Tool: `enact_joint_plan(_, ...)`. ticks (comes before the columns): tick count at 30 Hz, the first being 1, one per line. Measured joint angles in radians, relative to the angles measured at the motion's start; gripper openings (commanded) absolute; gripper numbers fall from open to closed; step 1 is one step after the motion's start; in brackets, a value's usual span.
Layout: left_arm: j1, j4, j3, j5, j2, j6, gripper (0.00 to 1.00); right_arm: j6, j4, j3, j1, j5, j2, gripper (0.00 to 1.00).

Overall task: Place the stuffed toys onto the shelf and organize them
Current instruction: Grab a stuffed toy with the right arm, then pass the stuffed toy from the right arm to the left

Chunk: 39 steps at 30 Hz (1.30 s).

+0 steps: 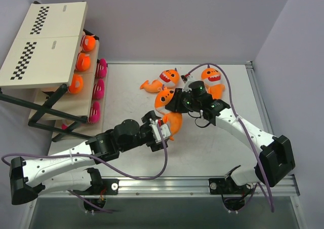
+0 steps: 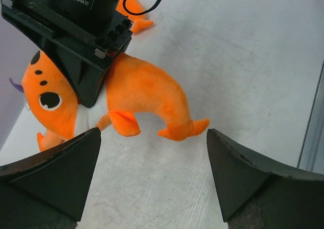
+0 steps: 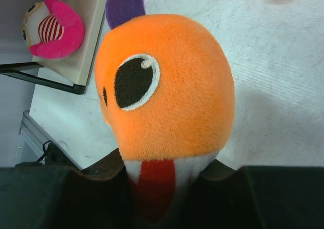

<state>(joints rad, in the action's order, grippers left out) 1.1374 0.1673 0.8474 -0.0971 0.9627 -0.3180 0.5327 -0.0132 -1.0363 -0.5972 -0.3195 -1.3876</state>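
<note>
Where the worktop (image 1: 212, 153) runs right of the shelf (image 1: 50, 36), pink dolls (image 1: 98, 89) and orange toys (image 1: 83, 62) line the shelf's lower boards. Right of the shelf: a shark (image 1: 173, 122), right claw (image 3: 157, 188) pinched on its mouth end. Left claw (image 2: 153, 143) spread wide, empty, by its tail.

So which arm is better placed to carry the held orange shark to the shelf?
Left: the left tool, open, faces the shark's tail, and the shelf stands on its side. The right tool grips the head, farther away.
</note>
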Motion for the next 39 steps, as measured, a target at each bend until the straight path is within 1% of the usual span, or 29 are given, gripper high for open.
enact_joint_plan(5, 0.055, -0.106, -0.019, -0.080, 0.067, -0.063, 0.94, 0.021, 0.018, 0.000, 0.000, -0.015, 0.017, 0.00)
enact_joint_plan(12, 0.095, -0.285, -0.073, -0.182, 0.164, -0.136, 0.94, 0.042, 0.044, 0.000, 0.000, -0.014, 0.051, 0.00)
enact_joint_plan(17, 0.111, -0.402, -0.111, -0.210, 0.192, -0.172, 0.94, 0.055, 0.044, 0.000, 0.000, -0.015, 0.058, 0.00)
enact_joint_plan(24, 0.111, -0.422, -0.135, -0.208, 0.192, -0.198, 0.94, 0.055, 0.055, -0.001, 0.000, -0.014, 0.058, 0.00)
enact_joint_plan(34, 0.111, -0.428, -0.135, -0.223, 0.201, -0.060, 0.94, 0.066, 0.056, -0.012, 0.000, -0.014, 0.055, 0.00)
enact_joint_plan(39, 0.111, -0.393, -0.113, -0.282, 0.225, 0.090, 0.94, 0.069, 0.055, -0.021, 0.000, -0.010, 0.055, 0.00)
